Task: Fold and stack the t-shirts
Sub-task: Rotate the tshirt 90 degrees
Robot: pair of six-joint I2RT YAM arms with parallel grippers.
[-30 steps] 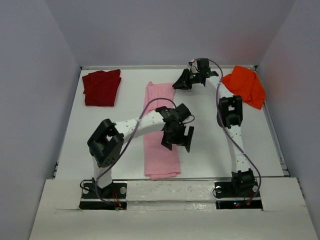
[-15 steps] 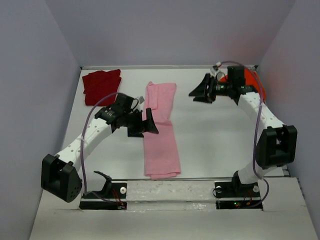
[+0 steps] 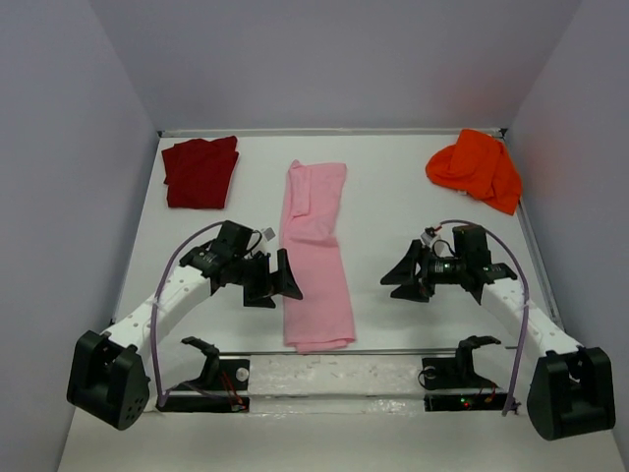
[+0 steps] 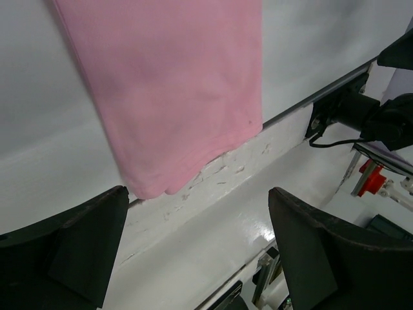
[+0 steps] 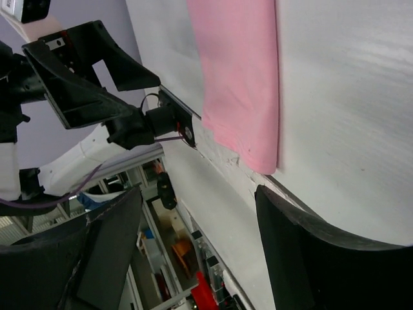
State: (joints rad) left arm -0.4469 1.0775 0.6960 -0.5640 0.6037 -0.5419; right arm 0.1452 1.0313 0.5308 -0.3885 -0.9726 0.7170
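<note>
The pink t-shirt (image 3: 316,258) is soft matt cloth, the table (image 3: 413,216) smooth white

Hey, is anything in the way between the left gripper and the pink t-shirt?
Nothing visible. The left gripper, jaws open, is right at the left edge of the pink t-shirt, close to its near end, with only bare table beside it.

One t-shirt (image 3: 316,265) lay dead center on the table (image 3: 413,216). Second t-shirt (image 3: 200,172) sat at 11 o'clock, third t-shirt (image 3: 477,169) at 1 o'clock.
</note>
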